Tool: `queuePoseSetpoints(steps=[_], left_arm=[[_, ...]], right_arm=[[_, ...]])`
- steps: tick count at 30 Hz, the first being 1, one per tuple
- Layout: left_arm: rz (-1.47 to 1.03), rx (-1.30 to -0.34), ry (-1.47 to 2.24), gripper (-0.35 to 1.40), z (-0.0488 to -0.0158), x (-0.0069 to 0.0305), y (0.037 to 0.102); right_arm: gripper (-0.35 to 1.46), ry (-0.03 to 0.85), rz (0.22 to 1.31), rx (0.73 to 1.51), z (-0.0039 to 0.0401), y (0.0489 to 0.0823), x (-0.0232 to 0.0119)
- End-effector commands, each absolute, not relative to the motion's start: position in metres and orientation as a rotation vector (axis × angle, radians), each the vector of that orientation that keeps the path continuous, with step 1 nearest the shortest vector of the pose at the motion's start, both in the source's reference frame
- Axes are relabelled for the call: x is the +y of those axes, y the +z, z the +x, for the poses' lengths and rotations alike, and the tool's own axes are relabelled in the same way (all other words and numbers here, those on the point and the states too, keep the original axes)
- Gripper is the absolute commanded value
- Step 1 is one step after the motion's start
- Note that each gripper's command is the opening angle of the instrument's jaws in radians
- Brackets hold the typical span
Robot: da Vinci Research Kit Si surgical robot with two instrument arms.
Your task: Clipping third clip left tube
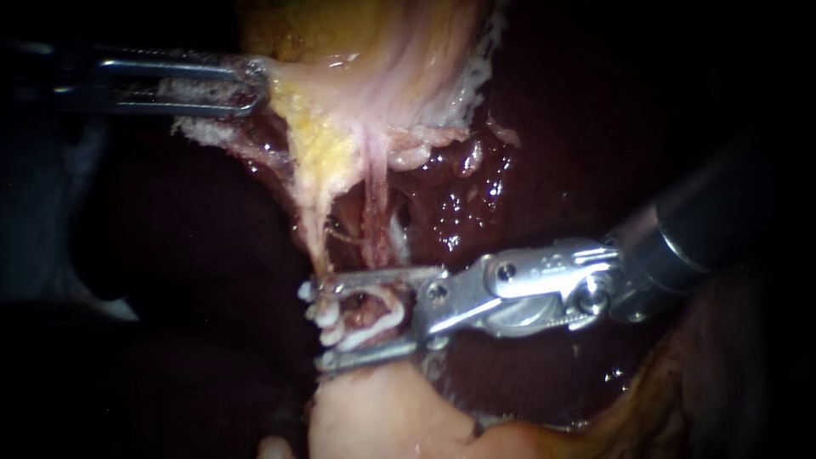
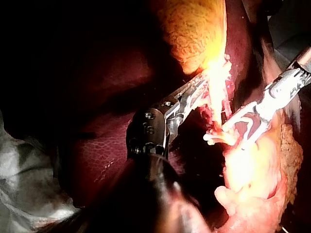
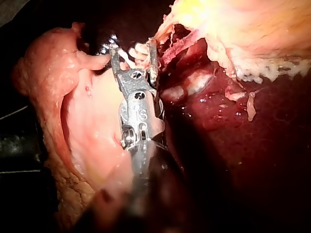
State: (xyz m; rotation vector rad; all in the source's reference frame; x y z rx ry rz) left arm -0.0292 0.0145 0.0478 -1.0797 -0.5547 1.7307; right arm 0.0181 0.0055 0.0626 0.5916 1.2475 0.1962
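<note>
Right instrument (image 1: 314, 327): jaws stand apart with a clear gap, straddling the tube (image 1: 376, 212). I cannot see both jaws pressing on it, so I log them as not closed. The tube runs down from the stretched tissue into the space between these jaws. It is a thin pink strand, and an open white clip is held between the jaws. A second, yellower strand (image 1: 316, 229), with white clips already on it, ends at the tip of the upper jaw, and I cannot say which of the two the task calls the left tube. Left instrument (image 1: 255, 85): jaws clamped on the pale tissue fold (image 1: 285, 93), holding it taut, well away from the right jaws, with the tube hanging between the two instruments. The dark liver (image 1: 544, 127) lies behind the right jaws. Handling, as a judgement: the tube looks soft, wet and slippery, light, and easily torn or cut through if squeezed off-square. The best place to take it is likely a bare stretch, fully inside the jaws, not at their tips. The tension from the left jaws probably helps and should not be increased. Writing: "IS" marked on the right instrument, no label on the tissue.
</note>
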Motion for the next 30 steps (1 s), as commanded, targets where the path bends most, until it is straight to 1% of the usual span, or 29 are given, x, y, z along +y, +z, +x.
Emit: queuePoseSetpoints(steps=[1, 17, 30], left_arm=[[-1.080, -0.555, 1.731, -0.35, -0.0292, 0.0145, 0.0477], [-1.080, -0.555, 1.731, -0.35, -0.0292, 0.0144, 0.0477], [-1.080, -0.554, 1.731, -0.35, -0.0293, 0.0144, 0.0478]], right_arm=[[0.50, 0.198, 0.591, 1.250, 0.0180, 0.0626, 0.0056], [0.50, 0.247, 0.614, 1.267, 0.0167, 0.0646, 0.0075], [0.50, 0.309, 0.666, 1.298, 0.0177, 0.0658, 0.0089]])
